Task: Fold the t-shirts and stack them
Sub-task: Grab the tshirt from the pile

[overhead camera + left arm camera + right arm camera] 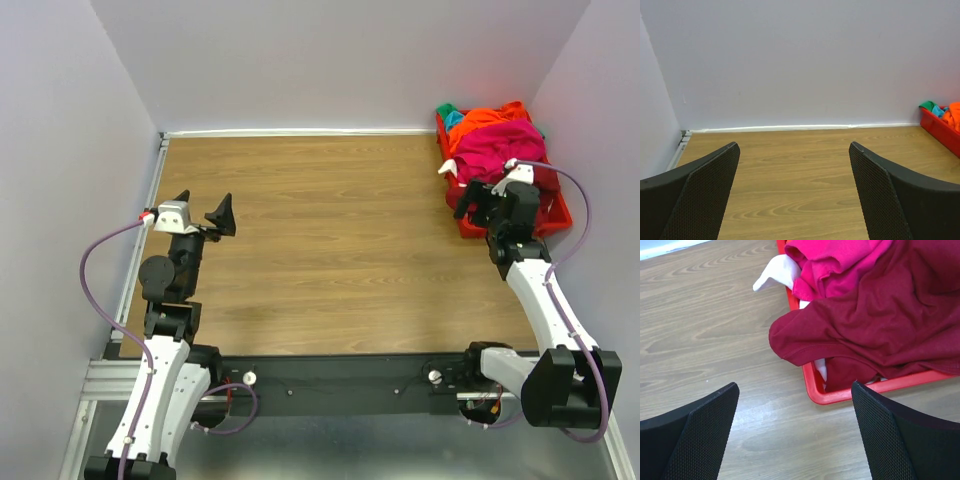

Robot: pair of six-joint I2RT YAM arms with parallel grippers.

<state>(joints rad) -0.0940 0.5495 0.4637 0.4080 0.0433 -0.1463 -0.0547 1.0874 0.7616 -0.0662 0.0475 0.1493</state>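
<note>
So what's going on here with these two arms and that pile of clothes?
Two robot arms seem set to start on laundry. A heap of t-shirts fills a red bin at the far right corner of the table; none is laid out or folded yet. The right tool hovers open just outside the bin, by a dark maroon shirt spilling over the rim, a magenta shirt beside it. The left tool is open and empty over bare wood.
</note>
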